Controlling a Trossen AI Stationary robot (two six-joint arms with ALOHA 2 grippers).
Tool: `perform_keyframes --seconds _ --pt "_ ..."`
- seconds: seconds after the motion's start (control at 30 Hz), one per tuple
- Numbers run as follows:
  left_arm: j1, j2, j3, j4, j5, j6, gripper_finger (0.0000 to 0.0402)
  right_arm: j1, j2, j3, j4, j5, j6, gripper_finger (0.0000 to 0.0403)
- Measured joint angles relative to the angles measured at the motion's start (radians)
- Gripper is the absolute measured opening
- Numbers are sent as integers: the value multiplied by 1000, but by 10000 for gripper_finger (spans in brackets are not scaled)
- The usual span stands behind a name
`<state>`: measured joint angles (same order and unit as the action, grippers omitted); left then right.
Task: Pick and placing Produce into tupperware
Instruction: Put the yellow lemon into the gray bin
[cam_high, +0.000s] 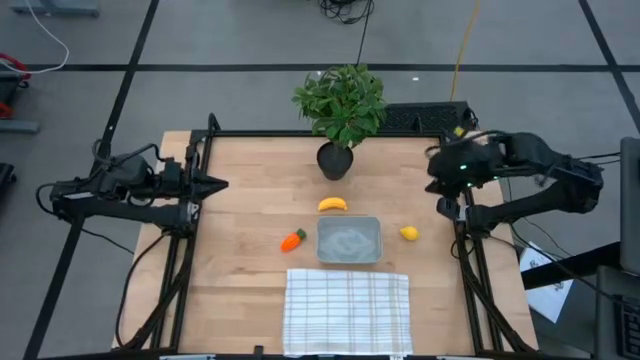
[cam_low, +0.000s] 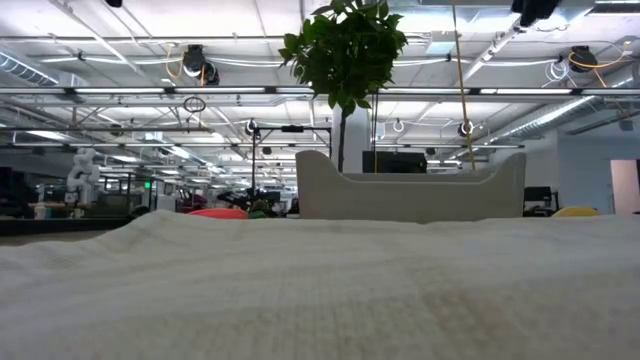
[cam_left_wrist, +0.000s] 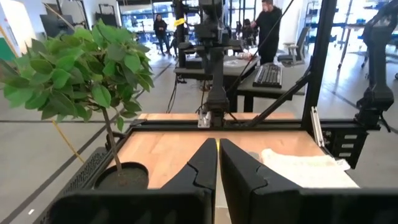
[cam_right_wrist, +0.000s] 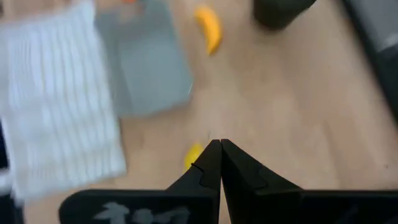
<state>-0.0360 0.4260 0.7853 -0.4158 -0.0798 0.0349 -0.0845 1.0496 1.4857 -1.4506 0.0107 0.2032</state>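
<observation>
The clear tupperware (cam_high: 348, 240) sits mid-table, its bottom flat on the wood. Around it lie the produce: a yellow banana (cam_high: 333, 204) just beyond it, an orange carrot (cam_high: 292, 240) to its left and a yellow lemon (cam_high: 409, 233) to its right. My right gripper (cam_high: 438, 185) hangs shut above the table's right side and slants down. In its wrist view (cam_right_wrist: 219, 144) the lemon (cam_right_wrist: 193, 154) shows just past the fingertips, well below them. My left gripper (cam_high: 222, 184) waits shut and level at the left edge (cam_left_wrist: 217, 149).
A potted plant (cam_high: 340, 110) stands at the far middle, its pot (cam_high: 335, 160) just beyond the banana. A white checked cloth (cam_high: 347, 310) lies at the near edge and fills the low view's foreground (cam_low: 320, 290). Black frame rails run along the table's sides.
</observation>
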Motion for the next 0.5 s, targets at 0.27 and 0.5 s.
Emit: perform_keyframes --seconds 0.27,0.5 --pt "0 49 0 1 0 7 24 0 137 -1 -124 -37 -60 0" --pt "0 52 0 5 0 5 24 -26 184 -2 -120 -39 -71 0"
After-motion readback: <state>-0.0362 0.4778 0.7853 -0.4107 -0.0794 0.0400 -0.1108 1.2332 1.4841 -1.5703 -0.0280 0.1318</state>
